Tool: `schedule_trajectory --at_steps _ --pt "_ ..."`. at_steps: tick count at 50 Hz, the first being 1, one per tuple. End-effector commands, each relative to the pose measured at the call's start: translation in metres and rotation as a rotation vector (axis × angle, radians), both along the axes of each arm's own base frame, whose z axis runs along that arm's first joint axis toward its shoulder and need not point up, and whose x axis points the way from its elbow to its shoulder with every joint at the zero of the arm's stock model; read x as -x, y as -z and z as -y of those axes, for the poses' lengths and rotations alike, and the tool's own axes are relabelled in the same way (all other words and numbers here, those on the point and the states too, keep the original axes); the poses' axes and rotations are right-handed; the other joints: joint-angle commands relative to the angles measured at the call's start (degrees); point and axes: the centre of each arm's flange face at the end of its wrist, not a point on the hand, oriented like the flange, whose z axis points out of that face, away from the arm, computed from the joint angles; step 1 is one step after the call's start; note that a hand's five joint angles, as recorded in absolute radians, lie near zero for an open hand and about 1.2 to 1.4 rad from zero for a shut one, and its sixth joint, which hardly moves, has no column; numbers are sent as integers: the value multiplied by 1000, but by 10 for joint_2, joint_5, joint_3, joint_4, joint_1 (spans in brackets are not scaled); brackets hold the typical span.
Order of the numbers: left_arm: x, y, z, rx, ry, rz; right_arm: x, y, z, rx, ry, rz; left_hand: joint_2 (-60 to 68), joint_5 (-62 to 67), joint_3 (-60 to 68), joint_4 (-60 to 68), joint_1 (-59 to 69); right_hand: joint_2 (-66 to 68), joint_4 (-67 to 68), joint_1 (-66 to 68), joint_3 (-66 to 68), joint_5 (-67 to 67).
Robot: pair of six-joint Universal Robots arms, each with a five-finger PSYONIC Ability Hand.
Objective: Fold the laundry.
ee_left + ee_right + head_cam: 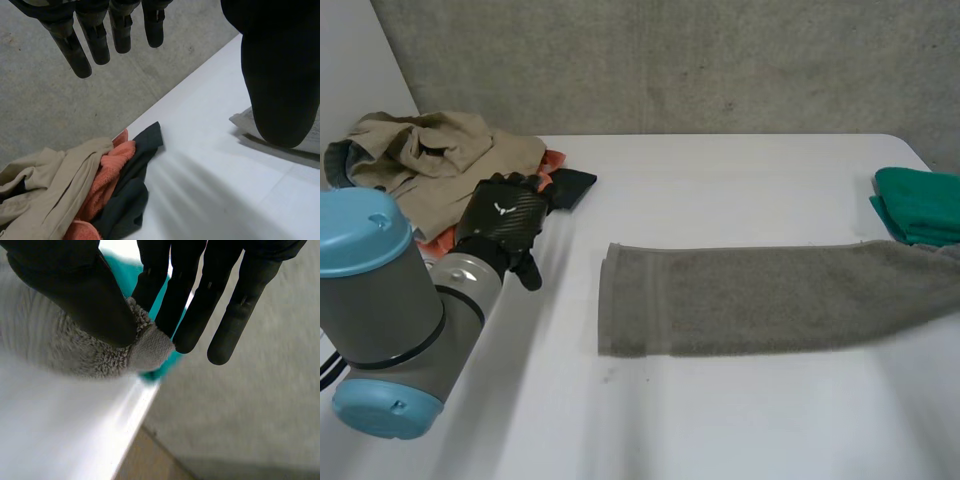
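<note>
Right robot hand (pixel 75 295) pinches one end of a grey towel (pixel 760 298), the cloth caught between its thumb and the straight fingers (pixel 182 295) next to it. The towel lies as a long strip, folded lengthwise, across the middle of the white worktop (pixel 720 185). Its left end rests flat with a hemmed edge showing, and its other end runs to the robot's right, where the pinch is. Just behind that right end a folded green cloth (pixel 920 205) sits at the worktop's right edge; in the right wrist view it shows past the towel, between the thumb and the fingers. Left robot hand (pixel 500 225) hangs over the worktop's left side, well apart from the towel, its fingers (pixel 75 47) straight, a little spread and holding nothing. Beyond it, at the far left corner, is a heap (pixel 440 165) of unfolded laundry: a beige garment (pixel 430 150) on top, an orange cloth (pixel 552 160) peeping from under it, and a dark cloth (pixel 572 187) sticking out on the side nearest the towel.
</note>
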Motion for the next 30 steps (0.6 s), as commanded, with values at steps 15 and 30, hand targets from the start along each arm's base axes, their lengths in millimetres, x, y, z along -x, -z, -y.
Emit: schedule_trajectory --at_steps 15,30 --pt "-6 -18 -9 27 -9 -57 -349 45 -197 67 -1128 45 -18 -30 -21 -15 -10 125 114 168 120 129" --pt "-2 -23 -4 48 -3 -66 -344 51 -202 36 -985 121 -18 -30 -21 -15 -10 -575 -586 -532 -580 -571"
